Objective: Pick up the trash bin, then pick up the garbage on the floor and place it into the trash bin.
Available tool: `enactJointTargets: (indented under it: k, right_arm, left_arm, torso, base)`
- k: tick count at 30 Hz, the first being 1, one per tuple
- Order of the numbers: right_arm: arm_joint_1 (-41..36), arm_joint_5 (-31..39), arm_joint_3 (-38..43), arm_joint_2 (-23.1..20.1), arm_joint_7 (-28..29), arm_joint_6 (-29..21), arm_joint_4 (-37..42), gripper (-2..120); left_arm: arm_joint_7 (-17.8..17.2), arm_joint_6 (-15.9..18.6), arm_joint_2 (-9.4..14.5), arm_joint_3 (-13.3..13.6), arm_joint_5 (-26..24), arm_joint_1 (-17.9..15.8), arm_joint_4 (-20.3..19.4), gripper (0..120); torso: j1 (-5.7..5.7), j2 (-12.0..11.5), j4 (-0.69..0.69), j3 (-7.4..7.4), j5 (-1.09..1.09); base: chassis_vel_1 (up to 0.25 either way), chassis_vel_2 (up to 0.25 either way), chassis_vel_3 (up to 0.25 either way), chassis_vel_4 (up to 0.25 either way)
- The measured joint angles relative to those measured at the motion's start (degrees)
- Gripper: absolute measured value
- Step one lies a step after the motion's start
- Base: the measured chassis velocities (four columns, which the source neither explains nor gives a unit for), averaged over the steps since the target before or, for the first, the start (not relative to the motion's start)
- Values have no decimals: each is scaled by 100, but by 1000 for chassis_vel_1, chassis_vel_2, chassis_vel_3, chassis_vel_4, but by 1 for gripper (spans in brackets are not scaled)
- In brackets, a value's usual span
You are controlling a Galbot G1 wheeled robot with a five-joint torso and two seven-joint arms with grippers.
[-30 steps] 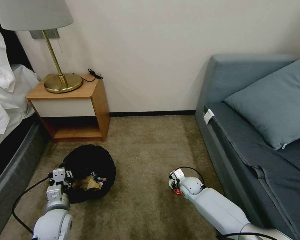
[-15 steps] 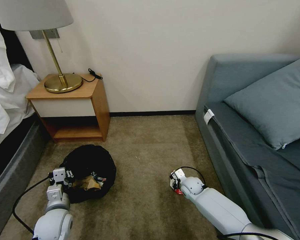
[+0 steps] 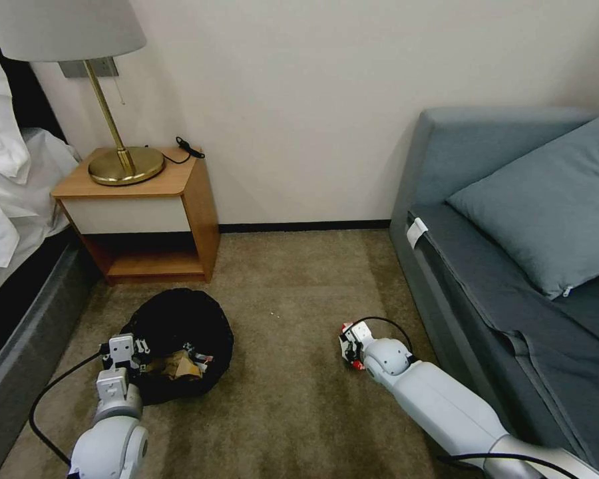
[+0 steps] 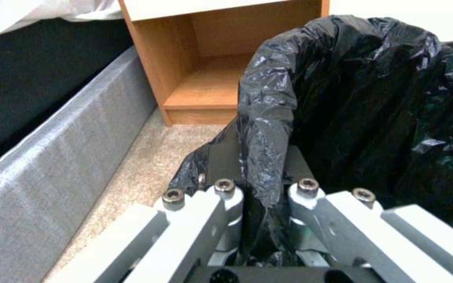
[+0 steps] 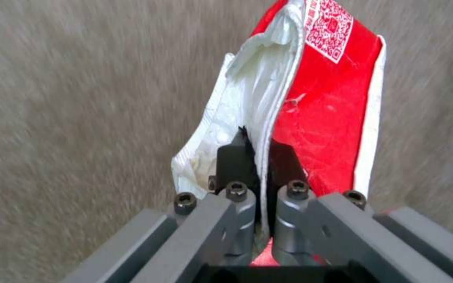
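Well above the carpet, the left gripper has its jaws closed tight on a fold of the crinkly black bag at the rim of the trash bin. In the left wrist view the plastic is squeezed between the two dark fingers, which stand almost together. The bin sits on the carpet just in front of the wooden nightstand, with the left gripper at the bin's left edge. Inside the bin a crumpled brown paper bag lies among other scraps too small to make out. The bin's base is hidden under the bag.

The right gripper has its jaws nearly shut on the red-and-white packet, pinching its edge between the fingertips. The packet's white inner side and a printed square code on its red face show in the right wrist view. From the head view the right gripper is low over the carpet, well apart from the nightstand and near the front of the grey-blue sofa; there the packet is mostly covered by the wrist, with only slivers of red visible. Whether it touches the carpet cannot be told.
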Motion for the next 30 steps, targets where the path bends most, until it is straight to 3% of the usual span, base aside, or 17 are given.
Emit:
enactJointTargets:
  k: [17,30]
  right_arm:
    - [326,616,300,-654,-192,-200,2202,0]
    - [505,1018,23,-619,-547,-214,3345,0]
  left_arm:
    - [70,-66,-46,142,62,-2,3,4]
    - [71,11,-9,99,48,14,-93,4]
  torso:
    - [0,0,1,0,-1]
    - [0,-1,0,0,-3]
  base:
    - [0,0,0,0]
    - [0,0,0,0]
